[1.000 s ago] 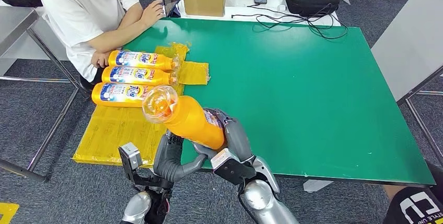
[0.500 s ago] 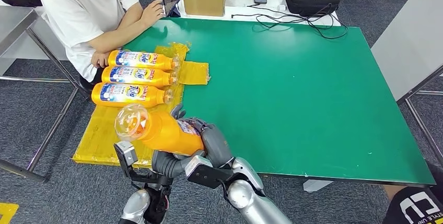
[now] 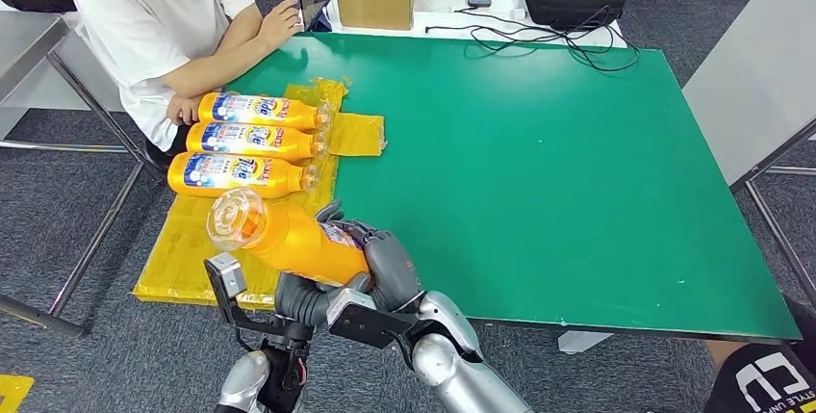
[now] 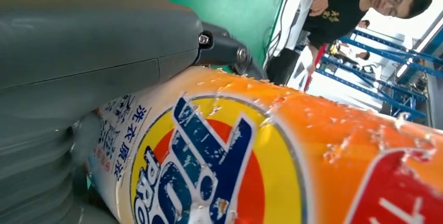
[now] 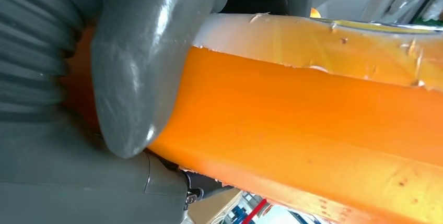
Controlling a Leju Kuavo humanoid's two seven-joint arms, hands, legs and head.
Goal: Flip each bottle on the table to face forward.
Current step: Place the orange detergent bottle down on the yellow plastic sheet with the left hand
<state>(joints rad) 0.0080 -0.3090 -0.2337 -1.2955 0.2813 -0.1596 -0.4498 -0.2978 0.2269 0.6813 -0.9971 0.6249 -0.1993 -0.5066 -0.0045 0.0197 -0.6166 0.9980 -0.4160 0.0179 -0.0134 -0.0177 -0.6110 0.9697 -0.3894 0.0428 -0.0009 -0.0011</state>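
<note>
Risk: the held detergent bottle (image 3: 293, 238) hangs above the desk's near left edge; a loosened grip during rotation could drop it to the floor.
Right hand (image 3: 382, 264): fingers wrapped around the bottle's base end.
Left hand (image 3: 306, 299): cradles it from underneath, fingers curled against it.
Farther: three detergent bottles (image 3: 245, 141) lie label-up on the yellow sheet (image 3: 207, 240).

My held bottle (image 3: 293, 240) hides most of my left robot hand (image 3: 306, 299); its label text is readable in the left wrist view, and both wrist views crop its ends.
</note>
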